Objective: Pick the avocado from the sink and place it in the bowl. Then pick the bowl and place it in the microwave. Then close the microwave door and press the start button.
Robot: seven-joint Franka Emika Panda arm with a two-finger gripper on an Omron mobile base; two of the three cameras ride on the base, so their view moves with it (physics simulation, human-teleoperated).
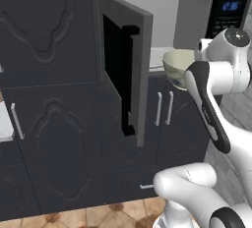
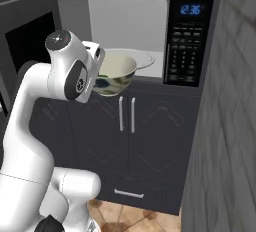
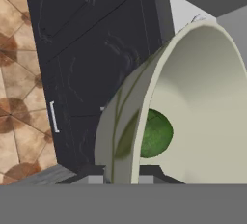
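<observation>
Left to right: microwave door (image 1: 125, 70) stands swung out on its left hinge, black window and vertical bar handle (image 1: 132, 77) facing the room, so the cavity is free to load. Next, the arm with the bowl (image 2: 116, 72) carried at the mouth of the microwave (image 2: 131, 23), just in front of the lower lip of the opening and about level with it; looks partly over the threshold but I can't tell whether it touches the cavity floor yet. Gripper (image 3: 120, 179) is narrowed onto the bowl's near rim wall, one tip inside and one outside judging from the hand view, which is why the rim runs straight up from between the fingertips. Pinching the wall rather than spanning the bowl makes sense: the bowl is far wider than the jaws go. Avocado (image 3: 155, 133) sits inside at the bottom of the bowl, so the first part of the task reads as done. Bowl is held roughly level in the base views, sensible with loose fruit in it. Far right: dark button panel (image 2: 186, 43) with lit display, untouched. My read: mid-insertion; next is pushing the bowl deeper and setting it down before release. Risk is a rim pinch on a heavy bowl tilting, or clipping the lower frame.
</observation>
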